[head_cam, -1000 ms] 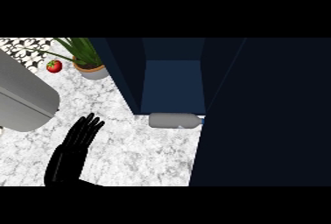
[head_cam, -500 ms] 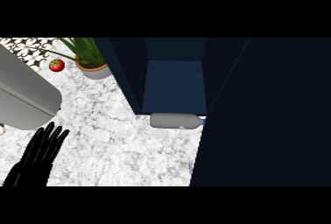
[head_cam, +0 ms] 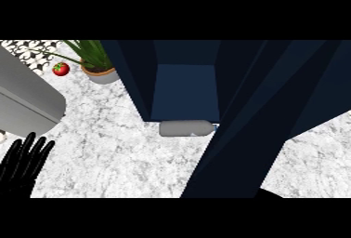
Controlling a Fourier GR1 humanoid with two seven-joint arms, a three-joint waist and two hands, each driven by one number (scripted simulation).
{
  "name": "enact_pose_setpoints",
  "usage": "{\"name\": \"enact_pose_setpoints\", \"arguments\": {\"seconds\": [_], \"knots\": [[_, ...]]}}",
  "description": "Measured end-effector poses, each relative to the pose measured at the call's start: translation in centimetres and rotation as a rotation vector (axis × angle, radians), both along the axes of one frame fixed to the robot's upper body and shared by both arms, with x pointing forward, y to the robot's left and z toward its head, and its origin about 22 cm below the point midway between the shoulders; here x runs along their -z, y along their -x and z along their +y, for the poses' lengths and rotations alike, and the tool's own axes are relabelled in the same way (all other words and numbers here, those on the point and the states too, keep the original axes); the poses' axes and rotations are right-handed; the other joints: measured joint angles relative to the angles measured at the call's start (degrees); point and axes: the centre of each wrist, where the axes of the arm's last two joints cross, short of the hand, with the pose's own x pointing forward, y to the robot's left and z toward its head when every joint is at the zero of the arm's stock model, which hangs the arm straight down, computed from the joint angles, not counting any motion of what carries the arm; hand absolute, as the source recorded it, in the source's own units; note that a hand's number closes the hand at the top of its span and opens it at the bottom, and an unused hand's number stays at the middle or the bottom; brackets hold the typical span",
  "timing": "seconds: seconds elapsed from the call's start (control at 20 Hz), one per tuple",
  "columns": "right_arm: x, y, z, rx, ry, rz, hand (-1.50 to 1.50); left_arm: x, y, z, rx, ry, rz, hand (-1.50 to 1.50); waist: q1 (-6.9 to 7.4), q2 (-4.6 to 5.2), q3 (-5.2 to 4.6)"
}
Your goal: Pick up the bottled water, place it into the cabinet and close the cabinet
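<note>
While the dark blue cabinet (head_cam: 185,88) fills the middle of the scene, its door (head_cam: 254,125) stands swung open, slanting down across the right half and covering the far end of what lies behind it. Below and around it spreads the white marbled surface (head_cam: 123,158), bright and speckled grey. Over at the left edge sits a big grey appliance (head_cam: 27,102) with a rounded corner, well apart from the cabinet. Down in the lower left corner, there's the left robot hand (head_cam: 24,162), black, fingers straight and spread wide, pointing up, holding nothing at all, just resting by the edge. The right one shows only as a small black bit at the bottom edge, by the door's lower end. Now the water bottle (head_cam: 185,128): it's lying on its side on the surface, right at the foot of the cabinet opening, its right end tucked behind the open door, so not inside the cabinet. Up at the back left stands a potted plant (head_cam: 99,65) with long green leaves, just beside the cabinet's left wall. Smallest of all, a red tomato (head_cam: 61,69) sits just left of the pot.
</note>
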Motion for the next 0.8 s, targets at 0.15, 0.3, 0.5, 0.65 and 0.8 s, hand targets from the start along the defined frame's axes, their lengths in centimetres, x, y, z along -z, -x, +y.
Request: {"name": "enact_pose_setpoints", "arguments": {"seconds": [0.15,0.3,0.5,0.65,0.8], "knots": [[-0.6,0.6,3.4,0.011,0.014,-0.047,1.5,-1.0,0.3,0.8,0.002,-0.004,-0.001,-1.5,0.13,-0.03,-0.01],[-1.1,0.8,7.0,0.025,0.013,-0.059,1.5,-2.1,0.4,1.3,0.009,-0.006,-0.01,-1.5,0.42,0.11,0.03],[-1.5,0.3,10.8,0.066,0.005,-0.044,1.5,-3.2,0.7,1.8,0.015,0.001,-0.019,-1.5,0.9,0.42,0.09],[-2.1,-0.7,12.9,0.1,-0.015,-0.003,1.5,-3.9,1.2,1.9,0.025,0.001,-0.02,-1.5,1.39,0.67,0.15],[-3.1,-2.3,14.4,0.123,-0.029,0.045,1.5,-4.3,1.3,2.1,0.028,0.004,-0.019,-1.5,1.63,0.9,0.21]]}}
